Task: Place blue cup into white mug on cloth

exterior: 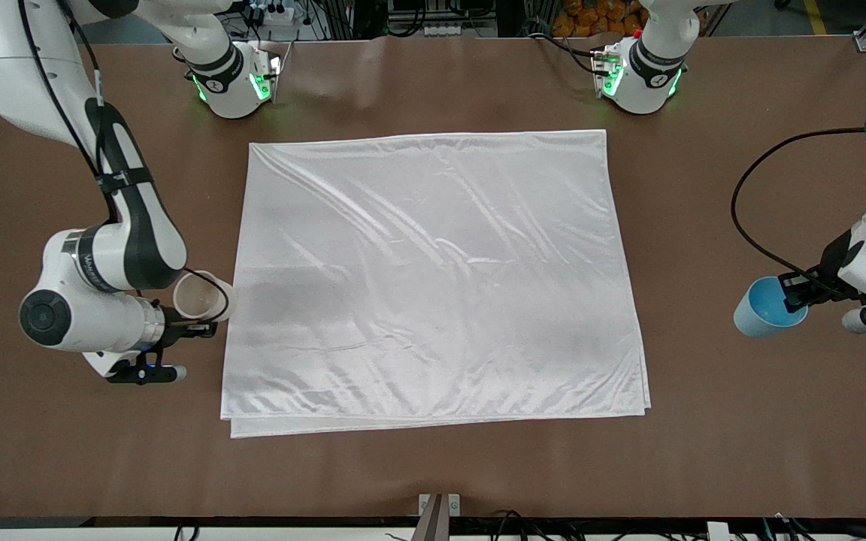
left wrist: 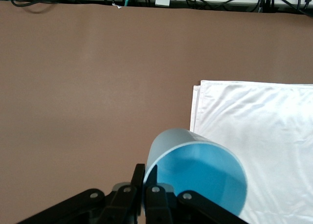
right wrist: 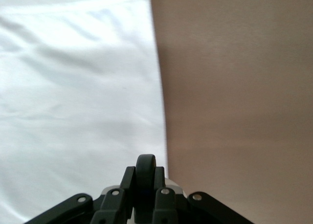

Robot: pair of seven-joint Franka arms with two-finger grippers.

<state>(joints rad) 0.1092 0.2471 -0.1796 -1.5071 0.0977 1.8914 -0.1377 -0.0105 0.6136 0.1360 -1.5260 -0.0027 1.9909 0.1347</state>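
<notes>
The white cloth (exterior: 433,278) lies spread in the middle of the table. My left gripper (exterior: 795,295) is shut on the rim of the blue cup (exterior: 764,308), which is tilted over the bare table off the cloth's edge at the left arm's end. In the left wrist view the fingers (left wrist: 138,177) pinch the cup's wall (left wrist: 195,172), with the cloth (left wrist: 259,136) beside it. My right gripper (exterior: 194,325) is shut on the black handle of the white mug (exterior: 200,295) at the cloth's edge toward the right arm's end. The handle (right wrist: 145,172) shows between the fingers.
The brown table (exterior: 741,451) is bare around the cloth. Both arm bases (exterior: 234,79) stand along the table's edge farthest from the front camera. A black cable (exterior: 749,225) loops from the left arm above the table.
</notes>
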